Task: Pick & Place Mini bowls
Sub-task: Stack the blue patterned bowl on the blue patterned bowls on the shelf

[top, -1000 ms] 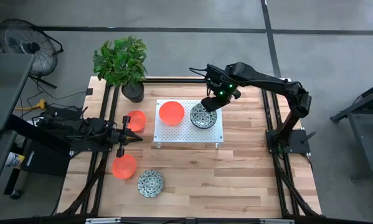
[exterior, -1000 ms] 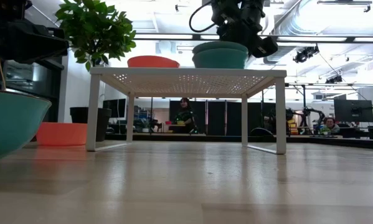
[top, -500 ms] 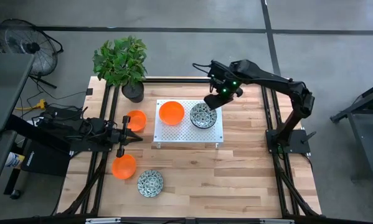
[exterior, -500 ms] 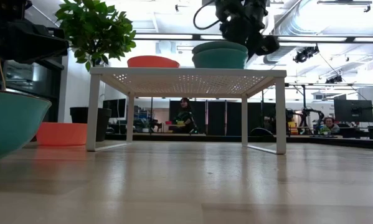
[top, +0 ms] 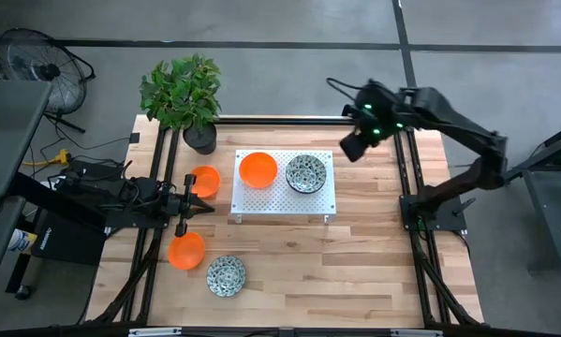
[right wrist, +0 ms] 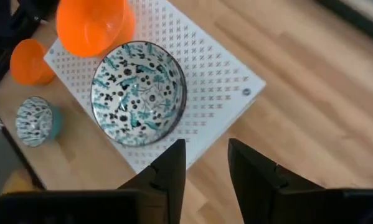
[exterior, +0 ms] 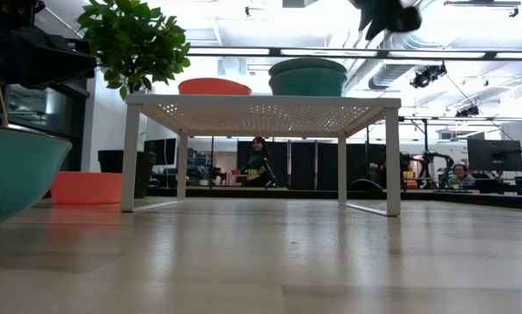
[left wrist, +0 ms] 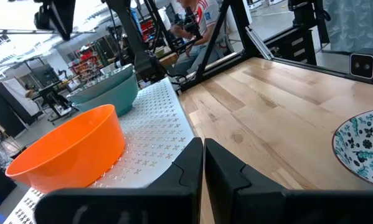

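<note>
A: Where do the mini bowls sit?

B: Three are up on the white perforated stand (top: 282, 192) in the middle of the desk (top: 374, 253). An orange bowl (top: 258, 169) is on the half of the stand nearer the left arm, and two speckled bowls (top: 305, 173), one in the other, are just beside it on the half nearer the right arm. In the low view the orange bowl and the stack show on top of the stand, side by side.

A: And the others?

B: A second orange bowl (top: 204, 181) lies on the desk between the stand and the left arm, near the black pot of the plant (top: 183, 92). A third orange bowl (top: 186, 250) and another speckled bowl (top: 225, 275) lie close together nearer the front edge. Only five bowls can be seen from above.

A: What is the right gripper (top: 353, 146) doing?

B: It hangs in the air beyond the stand's right end, apart from the bowls. Its wrist camera looks down on the speckled bowls (right wrist: 139, 93) and the stand (right wrist: 223, 81), with the two dark fingers (right wrist: 167, 171) at the picture's edge. The jaws are parted by a narrow gap and hold nothing.

A: The left gripper (top: 184, 202)?

B: It waits low at the left side of the desk, pointing toward the stand. Its jaws are pressed together with nothing between them; its wrist view shows the orange bowl (left wrist: 74, 152) on the stand ahead of it.
</note>
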`<control>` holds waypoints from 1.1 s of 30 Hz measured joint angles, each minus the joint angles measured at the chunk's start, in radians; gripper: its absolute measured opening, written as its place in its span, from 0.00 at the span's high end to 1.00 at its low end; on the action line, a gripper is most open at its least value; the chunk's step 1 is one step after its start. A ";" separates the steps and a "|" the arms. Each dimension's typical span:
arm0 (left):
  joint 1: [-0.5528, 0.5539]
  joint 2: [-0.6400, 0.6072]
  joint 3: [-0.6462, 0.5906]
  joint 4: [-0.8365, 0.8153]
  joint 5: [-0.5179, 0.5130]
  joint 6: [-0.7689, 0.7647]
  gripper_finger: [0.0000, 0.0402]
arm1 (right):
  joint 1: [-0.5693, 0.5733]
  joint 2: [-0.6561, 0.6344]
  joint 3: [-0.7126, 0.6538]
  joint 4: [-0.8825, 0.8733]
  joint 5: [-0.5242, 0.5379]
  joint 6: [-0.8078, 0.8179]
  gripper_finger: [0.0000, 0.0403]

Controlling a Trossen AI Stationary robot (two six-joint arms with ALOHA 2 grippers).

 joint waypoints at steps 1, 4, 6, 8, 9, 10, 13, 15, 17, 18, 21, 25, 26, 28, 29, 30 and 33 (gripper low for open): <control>0.000 0.000 0.000 0.000 0.000 0.000 0.98 | 0.012 -0.022 0.000 -0.005 0.029 -0.014 0.74; 0.000 0.000 0.000 0.000 0.000 0.000 0.98 | 0.059 -0.084 0.000 -0.018 0.124 -0.051 0.76; 0.000 0.000 0.000 0.000 0.000 0.000 0.98 | 0.095 -0.118 0.000 -0.023 0.178 -0.061 0.78; 0.000 0.000 0.000 0.000 0.000 0.000 0.98 | 0.132 -0.147 0.000 -0.030 0.226 -0.067 0.79; 0.000 0.000 0.000 0.000 0.000 0.000 0.98 | 0.152 -0.160 0.000 -0.033 0.250 -0.067 0.80; 0.000 0.000 0.000 0.000 0.000 0.000 0.98 | 0.170 -0.172 -0.001 -0.037 0.271 -0.067 0.81; 0.000 0.000 0.000 0.000 0.000 0.000 0.98 | 0.232 -0.199 -0.001 -0.046 0.335 -0.067 0.83; 0.000 0.000 0.000 0.000 0.000 0.000 0.98 | 0.275 -0.210 -0.001 -0.045 0.382 -0.066 0.84; 0.000 0.000 0.000 0.000 0.000 0.000 0.98 | 0.318 -0.215 -0.002 -0.045 0.434 -0.065 0.85; 0.000 0.000 0.000 0.000 0.000 0.000 0.98 | 0.341 -0.216 -0.007 -0.038 0.459 -0.061 0.86; 0.000 0.000 0.000 0.000 0.000 0.000 0.98 | 0.403 -0.250 -0.104 0.035 0.512 -0.076 0.88; 0.000 0.000 0.000 0.000 0.000 0.000 0.98 | 0.433 -0.349 -0.341 0.215 0.486 -0.109 0.90; 0.000 0.000 0.000 0.000 0.000 0.000 0.98 | 0.431 -0.378 -0.402 0.275 0.464 -0.116 0.91; 0.000 0.000 0.000 0.000 0.000 0.000 0.98 | 0.429 -0.444 -0.519 0.411 0.434 -0.139 0.92; 0.000 0.000 0.000 0.000 0.000 0.000 0.98 | 0.429 -0.479 -0.578 0.485 0.419 -0.145 0.92; 0.000 0.000 0.000 0.000 0.000 0.000 0.98 | 0.429 -0.508 -0.632 0.553 0.407 -0.150 0.93; 0.000 0.000 0.000 0.000 0.000 0.000 0.98 | 0.429 -0.589 -0.784 0.752 0.373 -0.161 0.94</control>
